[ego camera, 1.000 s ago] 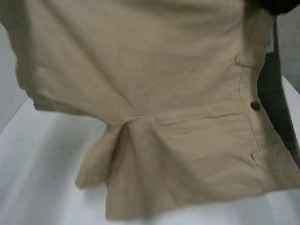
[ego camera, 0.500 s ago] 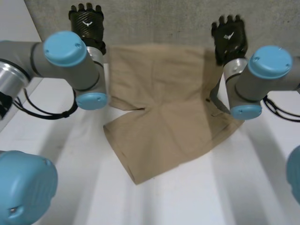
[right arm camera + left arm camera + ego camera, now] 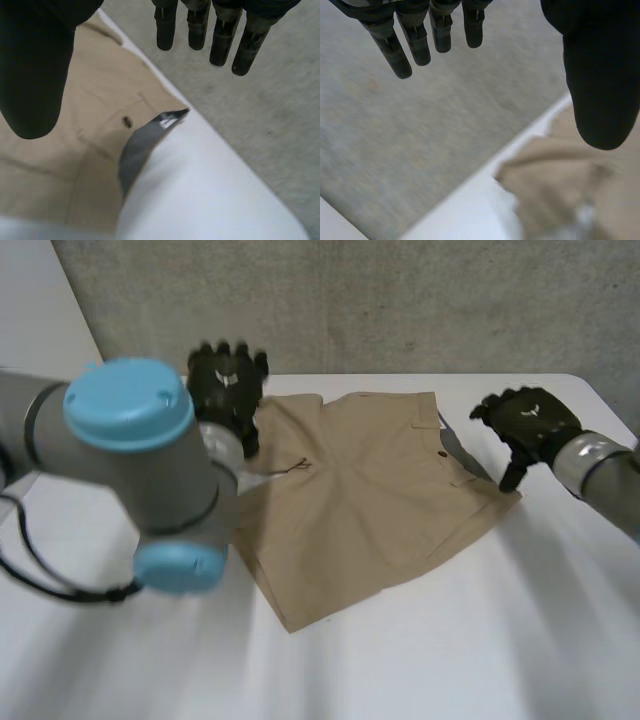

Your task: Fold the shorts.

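The tan shorts (image 3: 370, 490) lie spread on the white table (image 3: 480, 640), with the buttoned waistband at the right. My left hand (image 3: 228, 382) hovers at their far left corner, open and holding nothing. In the left wrist view its fingers (image 3: 395, 50) are straight, and a rumpled corner of the shorts (image 3: 560, 175) lies below the thumb. My right hand (image 3: 530, 420) is open just right of the waistband and off the cloth. The right wrist view shows its thumb (image 3: 35, 65) over the shorts (image 3: 65, 150), whose dark waistband lining (image 3: 145, 142) is turned up near a button (image 3: 126, 121).
A grey concrete wall (image 3: 400, 300) rises right behind the table's far edge. My left arm's large wrist joint (image 3: 140, 470) hangs over the table's left side and hides the cloth's left edge. White tabletop stretches toward the front and the right.
The shorts, a second ago held up close to the camera, now lie on the table. Both hands have let go and opened; the right hand has drawn away to the right.
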Controlling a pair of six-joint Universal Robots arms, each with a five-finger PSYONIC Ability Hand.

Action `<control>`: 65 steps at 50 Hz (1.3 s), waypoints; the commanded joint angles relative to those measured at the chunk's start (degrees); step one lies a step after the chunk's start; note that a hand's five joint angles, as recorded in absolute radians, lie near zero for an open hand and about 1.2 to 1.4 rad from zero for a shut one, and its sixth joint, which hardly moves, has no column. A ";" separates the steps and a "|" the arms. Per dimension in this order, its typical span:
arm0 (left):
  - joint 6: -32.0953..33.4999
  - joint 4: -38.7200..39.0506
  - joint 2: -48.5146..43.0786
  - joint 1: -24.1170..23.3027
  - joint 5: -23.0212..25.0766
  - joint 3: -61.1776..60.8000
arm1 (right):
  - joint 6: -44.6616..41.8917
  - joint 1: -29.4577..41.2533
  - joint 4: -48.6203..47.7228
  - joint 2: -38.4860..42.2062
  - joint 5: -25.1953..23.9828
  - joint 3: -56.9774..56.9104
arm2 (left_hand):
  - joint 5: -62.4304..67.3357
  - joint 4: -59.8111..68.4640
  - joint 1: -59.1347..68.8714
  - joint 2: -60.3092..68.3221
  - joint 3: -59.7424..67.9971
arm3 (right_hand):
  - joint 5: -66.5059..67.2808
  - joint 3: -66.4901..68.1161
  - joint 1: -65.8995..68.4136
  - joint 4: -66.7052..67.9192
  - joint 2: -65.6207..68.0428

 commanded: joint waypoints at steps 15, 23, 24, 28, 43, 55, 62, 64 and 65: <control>-24.77 -10.78 3.45 -11.46 -0.28 -21.57 | -20.37 -6.52 4.36 14.42 -12.66 -4.85 | 23.16 23.87 24.57 23.94 23.05 | 24.35 25.58 26.83 24.83 24.75; -24.94 -10.43 1.16 -12.78 -2.30 -20.16 | -19.58 -6.25 2.60 17.15 -12.57 -7.22 | 22.15 22.85 23.55 22.93 22.03 | 51.85 53.08 54.33 52.33 52.25; -24.94 -10.26 0.81 -12.78 -2.48 -19.90 | -19.40 -6.17 2.08 17.15 -12.66 -7.22 | 21.99 22.69 23.39 22.76 21.87 | 61.76 62.99 64.24 62.24 62.16; -24.86 -10.26 -0.77 -12.87 -2.83 -18.84 | -17.91 -6.08 -0.47 16.71 -12.66 -6.61 | 21.98 22.69 23.39 22.76 21.87 | 62.98 64.21 65.46 63.46 63.38; -24.68 -10.26 -7.37 -13.05 -7.31 -13.04 | -12.99 -6.17 -0.39 11.88 -12.66 -2.39 | 23.66 24.37 25.07 24.44 23.55 | 62.98 64.21 65.46 63.46 63.38; -24.42 -10.52 -11.85 -12.87 -8.37 -9.52 | -13.07 -6.17 -0.48 10.73 -12.66 -0.63 | 27.53 28.23 28.93 28.30 27.41 | 62.98 64.21 65.46 63.46 63.38; -24.51 -10.43 -12.03 -12.70 -8.46 -9.17 | -13.07 -6.17 -0.39 10.73 -11.87 -0.54 | 67.00 67.70 68.40 67.78 66.88 | 62.98 64.21 65.46 63.46 63.38; -24.42 -10.43 -11.50 -12.70 -8.54 -9.08 | -13.07 -6.17 -0.04 10.56 -11.61 -0.46 | 67.04 67.75 68.45 67.82 66.93 | 62.98 64.21 65.46 63.46 63.38; -24.42 -10.43 -10.89 -12.70 -8.54 -9.26 | -12.99 -6.17 0.22 10.47 -11.60 -0.37 | 67.04 67.75 68.45 67.82 66.93 | 62.98 64.21 65.46 63.46 63.38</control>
